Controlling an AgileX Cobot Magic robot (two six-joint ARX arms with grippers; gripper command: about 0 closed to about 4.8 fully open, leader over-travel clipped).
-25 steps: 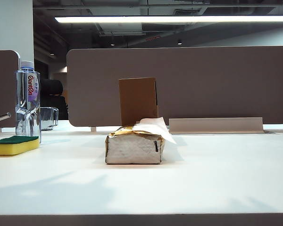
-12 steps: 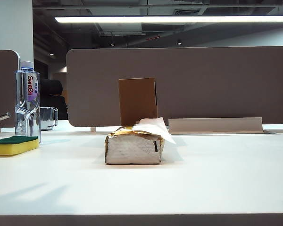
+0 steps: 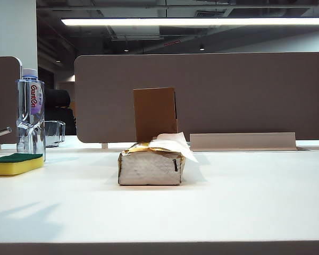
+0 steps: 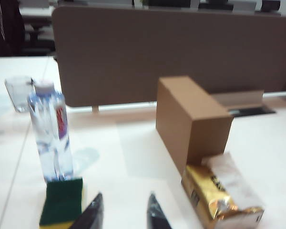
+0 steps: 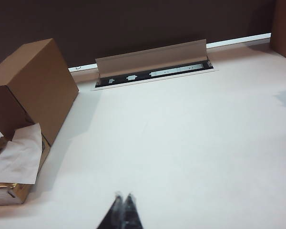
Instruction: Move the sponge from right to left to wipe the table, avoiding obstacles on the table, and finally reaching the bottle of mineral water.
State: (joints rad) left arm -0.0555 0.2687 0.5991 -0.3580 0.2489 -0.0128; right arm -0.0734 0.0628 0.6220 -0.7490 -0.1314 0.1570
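The yellow, green-topped sponge (image 3: 16, 164) is lying flat on the white table (image 3: 244, 196), just beside the upright mineral-water bottle (image 3: 31, 114).

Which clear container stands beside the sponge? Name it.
The bottle: tall, capped, labelled, right by the sponge. The short mug stands farther back.

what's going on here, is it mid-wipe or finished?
Looks finished. The sponge lies on the table at its left end, right in front of the bottle of mineral water; the tissue pack and cardboard box stand mid-table. Neither arm holds anything. The left gripper hangs above the table near the sponge, jaws apart and empty. The right gripper is shut over bare table.
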